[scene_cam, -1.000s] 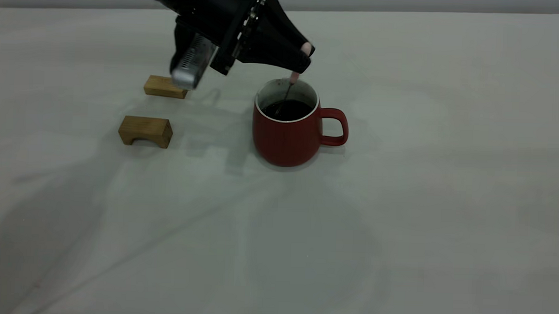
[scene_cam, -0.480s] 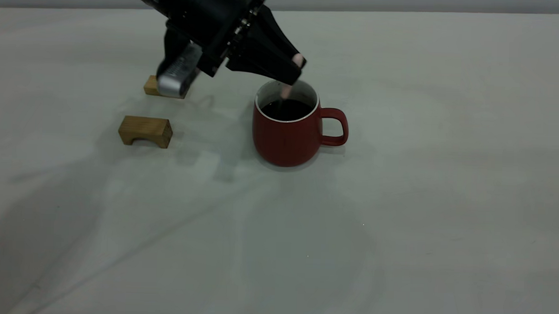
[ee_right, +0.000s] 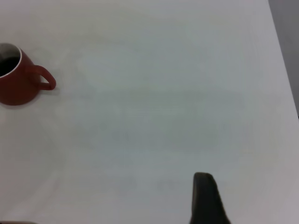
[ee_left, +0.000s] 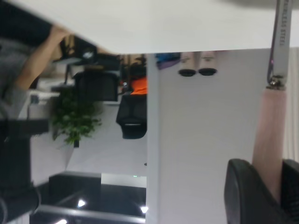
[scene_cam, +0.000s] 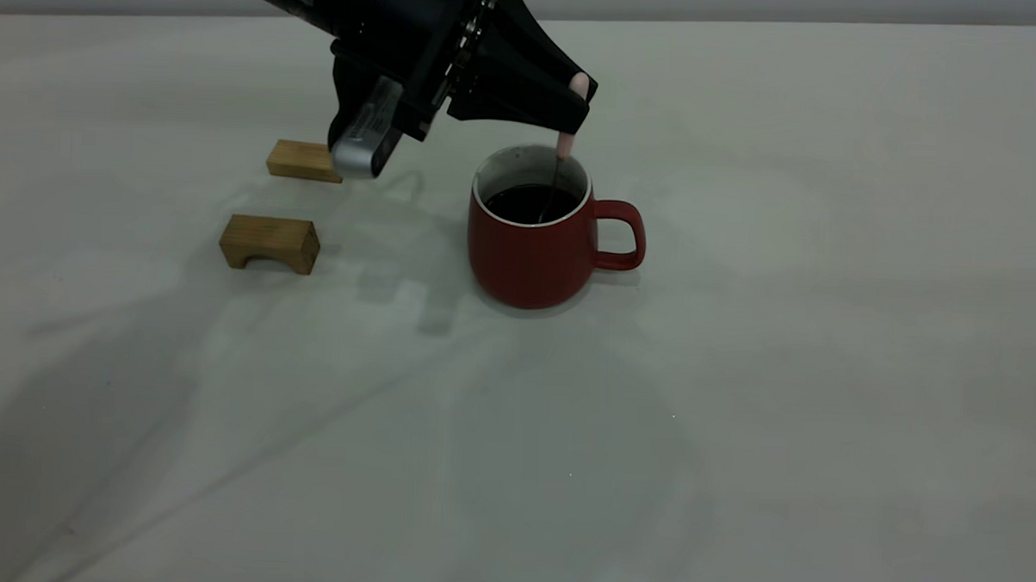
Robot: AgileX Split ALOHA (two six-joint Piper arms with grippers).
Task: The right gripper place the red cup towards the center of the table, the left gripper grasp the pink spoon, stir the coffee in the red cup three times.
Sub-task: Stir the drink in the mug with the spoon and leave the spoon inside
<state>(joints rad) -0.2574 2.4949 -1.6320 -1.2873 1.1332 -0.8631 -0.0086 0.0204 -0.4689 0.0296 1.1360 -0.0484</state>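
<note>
The red cup (scene_cam: 528, 257) stands near the middle of the table (scene_cam: 739, 376), handle to the right, with dark coffee (scene_cam: 525, 205) inside. My left gripper (scene_cam: 576, 103) hovers just above its far right rim, shut on the pink spoon (scene_cam: 565, 143). The spoon hangs nearly upright, its metal neck dipping into the coffee on the right side. In the left wrist view the pink spoon (ee_left: 268, 135) sits pinched between the left gripper's (ee_left: 275, 186) black fingers. My right gripper (ee_right: 112, 205) is parked far from the red cup (ee_right: 16, 86), one finger (ee_right: 204, 196) showing, nothing beside it.
Two wooden blocks lie left of the cup: a flat one (scene_cam: 303, 160) under the left arm and an arched one (scene_cam: 270, 242) nearer the front. Bare tabletop stretches to the right and front.
The left gripper dipped down and left, then rose and swung right. The spoon's bowl has moved from the left part of the coffee to the right part. The cup stayed put.
</note>
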